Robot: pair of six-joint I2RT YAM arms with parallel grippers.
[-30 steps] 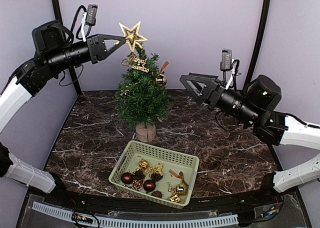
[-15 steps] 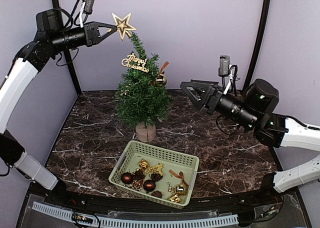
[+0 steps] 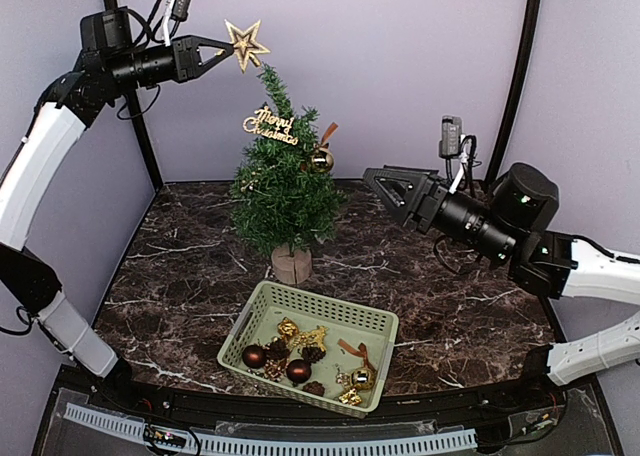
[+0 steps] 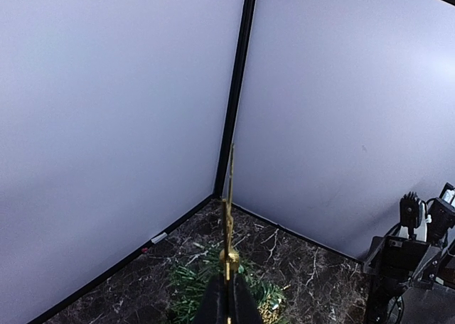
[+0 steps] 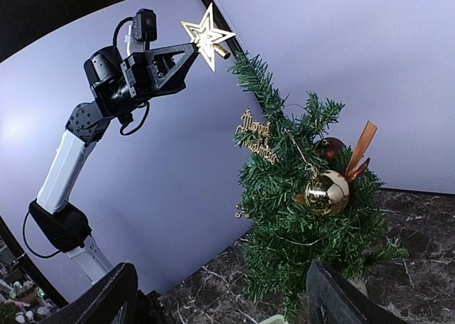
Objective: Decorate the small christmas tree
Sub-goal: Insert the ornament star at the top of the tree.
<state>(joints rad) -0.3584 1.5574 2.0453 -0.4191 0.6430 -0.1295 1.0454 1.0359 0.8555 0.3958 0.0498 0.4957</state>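
The small christmas tree (image 3: 283, 191) stands upright on its round wooden stump (image 3: 291, 266) at the far middle of the dark marbled bench (image 3: 180, 266), just beyond the far left corner of a pale green basket (image 3: 325, 298). A gold "Merry Christmas" sign (image 3: 272, 126) hangs high on the tree's left side. A gold bauble (image 3: 320, 160) with a brown ribbon hangs on its right.

The left tool (image 3: 226, 49) is raised high at the far left. Its jaws are pinched tight on a gold star (image 3: 245, 44), which sits just left of and slightly above the tree's tip; whether the two touch is unclear. In the left wrist view the star shows edge-on.

The right tool (image 3: 378, 184) hovers to the right of the tree, pointing at it. Its jaws are spread wide and hold nothing.

In the basket lie two dark red balls (image 3: 254, 356), pine cones and small gold ornaments (image 3: 310, 336).
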